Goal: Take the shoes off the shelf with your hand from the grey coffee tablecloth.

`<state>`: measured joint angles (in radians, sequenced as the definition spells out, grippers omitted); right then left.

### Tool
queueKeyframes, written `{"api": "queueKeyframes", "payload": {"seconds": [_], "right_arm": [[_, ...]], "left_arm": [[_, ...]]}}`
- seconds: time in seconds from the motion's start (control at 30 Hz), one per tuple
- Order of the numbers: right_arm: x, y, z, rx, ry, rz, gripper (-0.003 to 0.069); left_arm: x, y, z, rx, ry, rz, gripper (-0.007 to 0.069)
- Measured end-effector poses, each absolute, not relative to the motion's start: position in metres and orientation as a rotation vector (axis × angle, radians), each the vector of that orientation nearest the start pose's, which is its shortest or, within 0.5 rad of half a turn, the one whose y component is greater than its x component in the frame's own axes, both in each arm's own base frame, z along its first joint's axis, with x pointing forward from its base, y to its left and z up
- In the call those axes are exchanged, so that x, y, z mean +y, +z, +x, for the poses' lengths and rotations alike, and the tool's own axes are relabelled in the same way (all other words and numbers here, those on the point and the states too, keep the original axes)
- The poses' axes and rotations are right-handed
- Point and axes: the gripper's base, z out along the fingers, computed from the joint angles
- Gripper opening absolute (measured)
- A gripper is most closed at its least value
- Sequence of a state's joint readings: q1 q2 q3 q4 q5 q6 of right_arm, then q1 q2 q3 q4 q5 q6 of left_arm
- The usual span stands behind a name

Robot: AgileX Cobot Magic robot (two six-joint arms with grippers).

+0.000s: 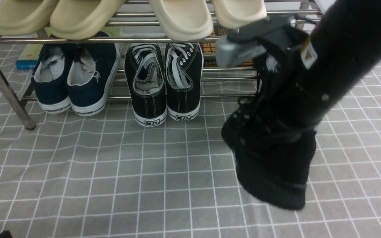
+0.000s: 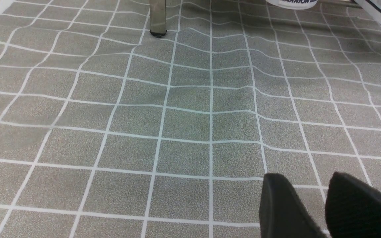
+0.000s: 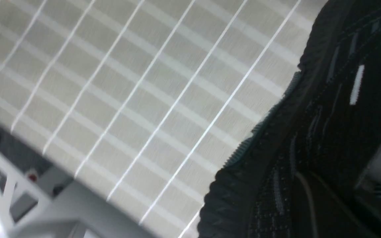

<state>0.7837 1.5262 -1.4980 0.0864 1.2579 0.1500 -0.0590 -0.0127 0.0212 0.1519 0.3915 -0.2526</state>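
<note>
"WARRIOR" on navy white-soled canvas shoes (image 1: 88, 82). Black knit sneaker, white dashes (image 3: 309, 138), pinched in right gripper (image 3: 336, 198).

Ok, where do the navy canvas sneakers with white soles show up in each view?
Front: left side, under the front tube of the steel rack, navy canvas sneakers.
Left wrist: cropped by the frame edge, mostly white sole showing, part of its lettering readable.
Right wrist: not in it.
Shared landmark: grey cloth with white grid, in all three.

Gry gridded tablecloth (image 1: 154, 185); steel rack (image 1: 7, 87) on it w/ clogs (image 1: 184, 23) up top, navy sneakers (image 1: 89, 86), blk/wht pair (image 1: 182, 86) below.
</note>
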Motion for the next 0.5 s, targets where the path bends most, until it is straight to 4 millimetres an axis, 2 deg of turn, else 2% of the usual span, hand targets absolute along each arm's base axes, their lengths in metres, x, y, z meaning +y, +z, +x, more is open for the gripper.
{"api": "queueKeyframes", "payload": {"seconds": [0.07, 0.13, 0.27, 0.5], "right_arm": [[0.226, 0.347, 0.197, 2.726, 0.311, -0.880, 0.0007], [0.229, 0.336, 0.189, 2.735, 0.266, -0.870, 0.0008], [0.233, 0.325, 0.189, 2.709, 0.230, -0.811, 0.0010], [0.234, 0.327, 0.193, 2.672, 0.244, -0.773, 0.0010]], "left_arm": [[0.002, 0.172, 0.052, 1.877, -0.063, -0.090, 0.0240], [0.002, 0.172, 0.052, 1.877, -0.063, -0.090, 0.0240], [0.002, 0.172, 0.052, 1.877, -0.063, -0.090, 0.0240], [0.002, 0.172, 0.052, 1.877, -0.063, -0.090, 0.0240]]}}
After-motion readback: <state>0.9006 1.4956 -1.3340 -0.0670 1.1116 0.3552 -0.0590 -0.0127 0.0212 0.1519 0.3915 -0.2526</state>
